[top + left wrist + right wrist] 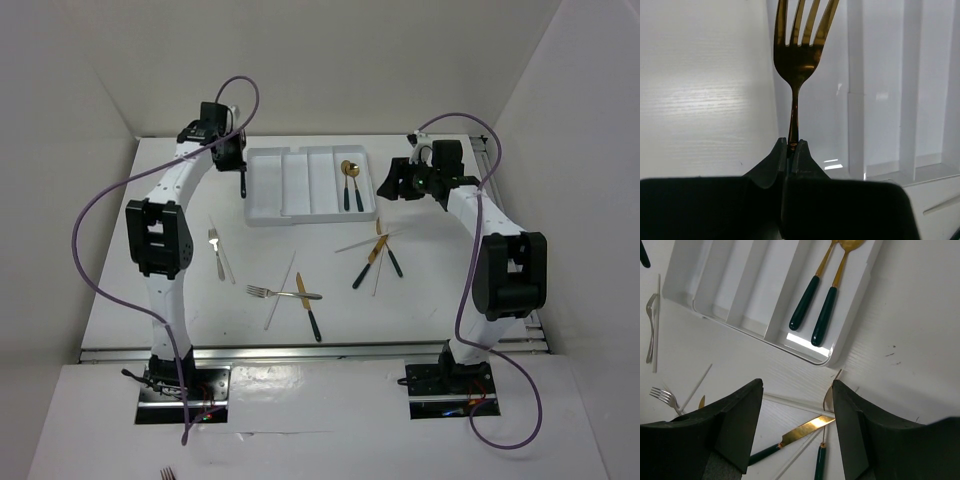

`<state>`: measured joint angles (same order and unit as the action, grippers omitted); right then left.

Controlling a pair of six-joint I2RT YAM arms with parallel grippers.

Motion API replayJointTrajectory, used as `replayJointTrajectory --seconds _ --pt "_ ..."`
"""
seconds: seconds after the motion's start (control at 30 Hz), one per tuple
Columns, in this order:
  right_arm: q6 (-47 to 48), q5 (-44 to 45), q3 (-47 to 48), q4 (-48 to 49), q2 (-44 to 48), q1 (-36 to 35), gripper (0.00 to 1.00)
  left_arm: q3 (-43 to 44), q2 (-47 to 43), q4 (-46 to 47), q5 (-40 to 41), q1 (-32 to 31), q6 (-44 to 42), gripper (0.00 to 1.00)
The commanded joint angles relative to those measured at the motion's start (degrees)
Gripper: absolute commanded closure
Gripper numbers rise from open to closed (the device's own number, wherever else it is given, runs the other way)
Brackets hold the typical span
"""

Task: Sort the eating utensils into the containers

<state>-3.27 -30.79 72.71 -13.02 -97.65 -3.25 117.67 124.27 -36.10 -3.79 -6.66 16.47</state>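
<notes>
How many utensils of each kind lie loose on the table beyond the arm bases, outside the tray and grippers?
Forks: 2
Knives: 2
Spoons: 1
Chopsticks: 4
Total: 9

White table (420,310) bears a flat white plastic organiser tray (300,218); on the tray's near side lie silver forks (214,240), gold dark-handled knives (302,290), thin pale chopsticks (280,290)

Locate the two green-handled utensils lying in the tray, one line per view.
Top external: green-handled pair in the rightmost slot of the white tray, upper centre.
Left wrist: not in it; only tray slots and the gripped gold fork.
Right wrist: the pair at top, right of centre, handles pointing down-left.
Shared landmark: the tray's slot dividers.
</notes>
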Motion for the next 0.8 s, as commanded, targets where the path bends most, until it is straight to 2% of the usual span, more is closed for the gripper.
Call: replayJointTrajectory --seconds 0.0,0.27,0.43,0.6,0.77 --pt "0.89 0.55 -0.20 1.59 3.16 0.08 0.35 0.46 -0.08 -1.17 -2.36 -0.55 0.49 1.00" --pt "0.89 0.55 1.38 1.59 0.88 0.08 0.35 2.13 0.01 0.24 -4.29 -2.31 -0.03 1.00" --pt "0.89 0.55 1.38 1.59 0.88 0.08 0.35 2.13 0.01 1.02 -8.59 -4.41 1.02 1.00" --pt "0.37 0.02 1.38 1.06 0.88 0.08 0.35 4.23 3.43 2.70 -11.06 -6.35 3.30 1.00" --pt "0.89 0.55 0.78 1.06 0.88 0.08 0.35 4.95 4.23 3.31 -8.69 -6.97 3.31 1.00"
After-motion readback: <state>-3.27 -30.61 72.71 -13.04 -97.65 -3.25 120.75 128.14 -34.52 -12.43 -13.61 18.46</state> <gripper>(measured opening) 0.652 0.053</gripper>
